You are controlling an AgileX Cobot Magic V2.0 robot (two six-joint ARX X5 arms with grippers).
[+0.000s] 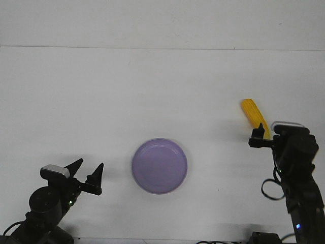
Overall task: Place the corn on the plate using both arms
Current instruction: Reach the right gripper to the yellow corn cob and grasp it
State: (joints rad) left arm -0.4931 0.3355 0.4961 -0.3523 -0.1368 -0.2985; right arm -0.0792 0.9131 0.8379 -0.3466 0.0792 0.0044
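Note:
The lavender plate point(159, 166) lies empty at the front middle of the white table. The yellow-orange corn point(251, 112) lies at the right, well apart from the plate, angled with its near end hidden behind my right gripper point(260, 134). One black finger of that gripper is well above the cob's near end. Its jaws are open, not closed on the cob. My left gripper point(87, 168) is open and empty at the front left, its two pointed fingers spread, a short way left of the plate.
The white table point(152, 91) ends at a far edge against a pale wall. Cables hang by the right arm's base point(271, 190).

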